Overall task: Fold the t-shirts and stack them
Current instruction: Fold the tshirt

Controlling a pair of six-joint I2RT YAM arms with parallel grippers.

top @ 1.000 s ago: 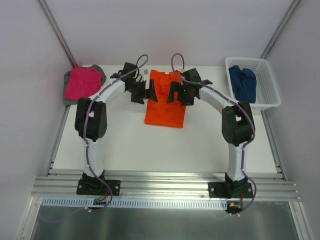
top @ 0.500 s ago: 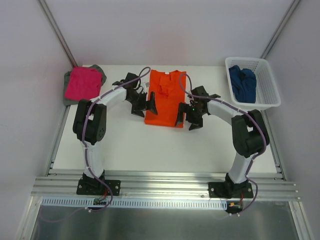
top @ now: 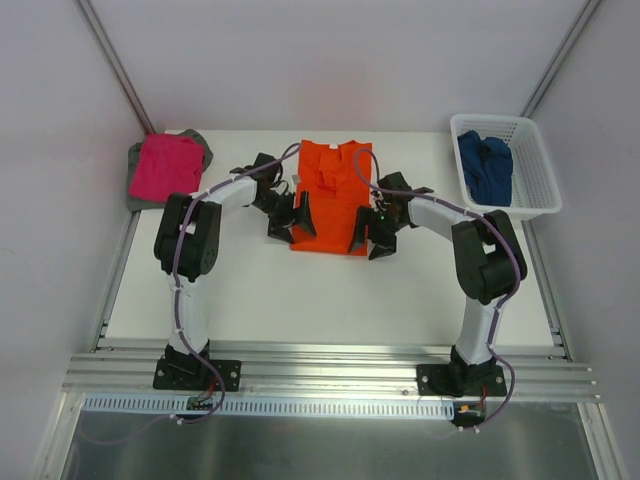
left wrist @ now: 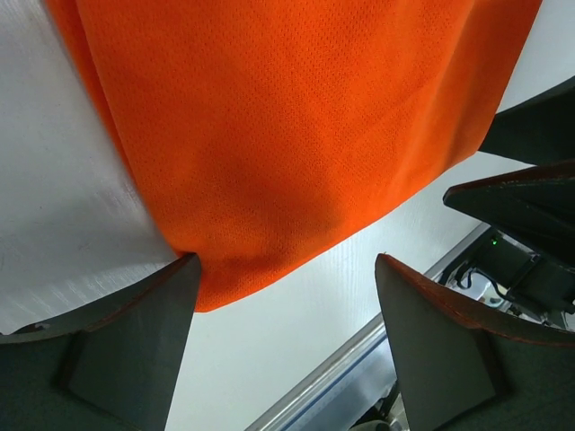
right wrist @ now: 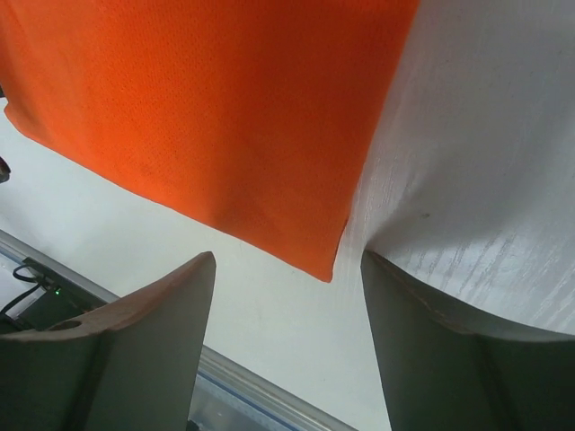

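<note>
Two spread grippers, the left gripper (top: pixel 290 222) and the right gripper (top: pixel 370 236), pinching nothing, straddle the lower corners of the orange t-shirt (top: pixel 330 190) lying flat mid-frame on the white table (top: pixel 250 290); light, limp mesh cloth, I'd say, best pinched right at those corners.

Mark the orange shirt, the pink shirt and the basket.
orange t-shirt (top: pixel 330 215), top view, middle of the flat cloth.
pink t-shirt (top: pixel 165 165), top view, centre of its upper face.
white basket (top: pixel 538 165), top view, right wall.
</note>
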